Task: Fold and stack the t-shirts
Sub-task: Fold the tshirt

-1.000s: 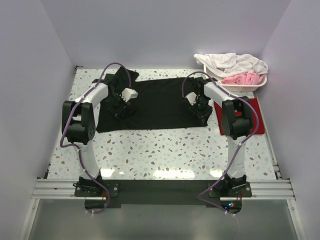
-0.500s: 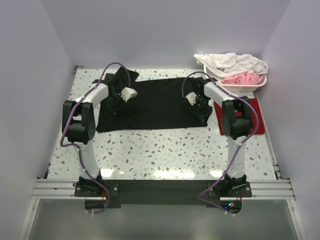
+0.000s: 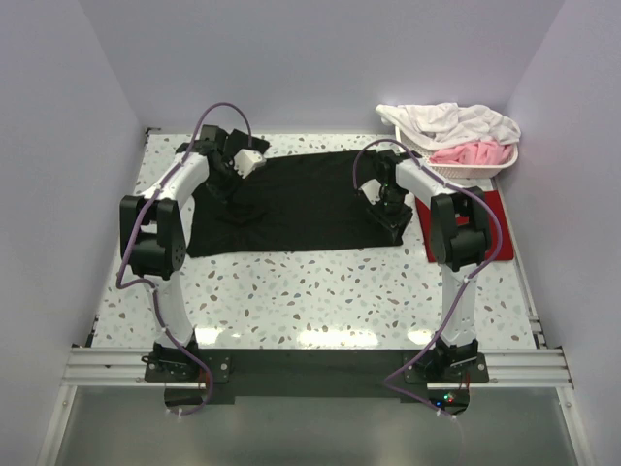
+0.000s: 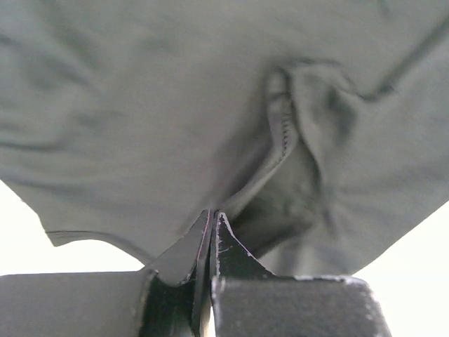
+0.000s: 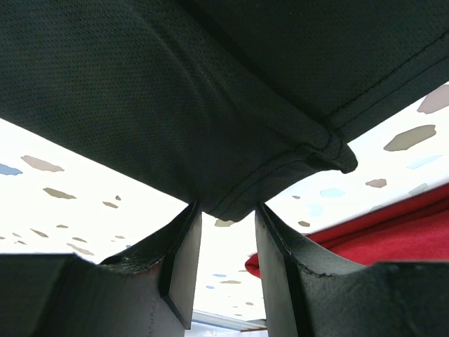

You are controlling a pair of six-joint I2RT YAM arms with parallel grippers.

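Black shirt [image 3: 301,199] lies spread on the bench [image 3: 320,291], red shirt [image 3: 499,216] beside its right end. Left end effector [image 4: 212,214] is clamped on the left edge, likely to lift it over. Right end effector [image 5: 224,210] straddles the hem, jaws apart.

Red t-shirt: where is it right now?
Top view, right edge of the table: the red t-shirt lies partly under the right arm, in front of the basket, right of the black t-shirt.

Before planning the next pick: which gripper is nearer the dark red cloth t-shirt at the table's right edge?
Right. The right gripper is at a corner of the black cloth t-shirt, beside the dark red t-shirt; the left gripper pinches the black one's opposite end.
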